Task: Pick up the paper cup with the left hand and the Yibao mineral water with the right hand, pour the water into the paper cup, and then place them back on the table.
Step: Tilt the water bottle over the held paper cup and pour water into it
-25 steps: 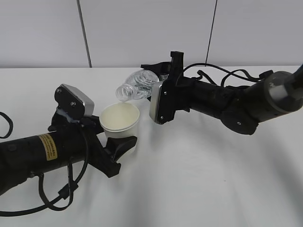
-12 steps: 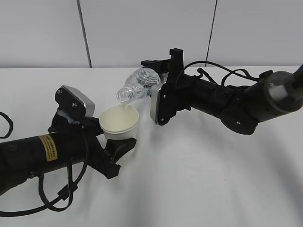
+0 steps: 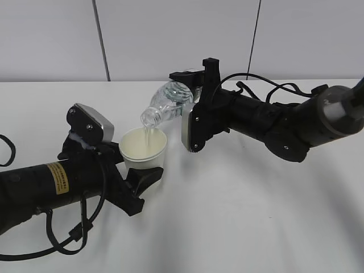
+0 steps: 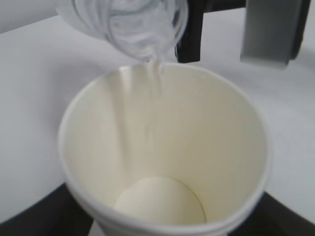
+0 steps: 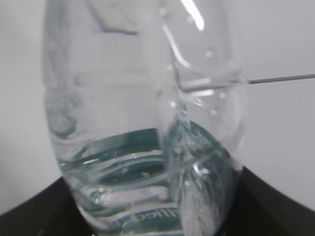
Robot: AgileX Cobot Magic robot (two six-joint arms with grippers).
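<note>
The white paper cup (image 3: 143, 149) stands upright in my left gripper (image 3: 142, 170), whose black fingers close round its lower wall. In the left wrist view the cup (image 4: 162, 157) fills the frame, cream inside. My right gripper (image 3: 190, 94) is shut on the Yibao mineral water bottle (image 3: 165, 102), tilted with its open mouth down over the cup's rim. A thin stream of water runs from the bottle mouth (image 4: 147, 34) into the cup. The bottle (image 5: 142, 123) fills the right wrist view, green label at the bottom.
The white table (image 3: 244, 216) spreads under both arms. A white panelled wall (image 3: 170, 34) with dark seams stands behind. Loose black cables (image 3: 267, 88) hang off the right arm, and a cable loop (image 3: 62, 244) lies by the left arm.
The bottle has tipped further, its mouth dropping toward the cup's rim, and water now streams into the cup. The cup and left arm have stayed in place.
</note>
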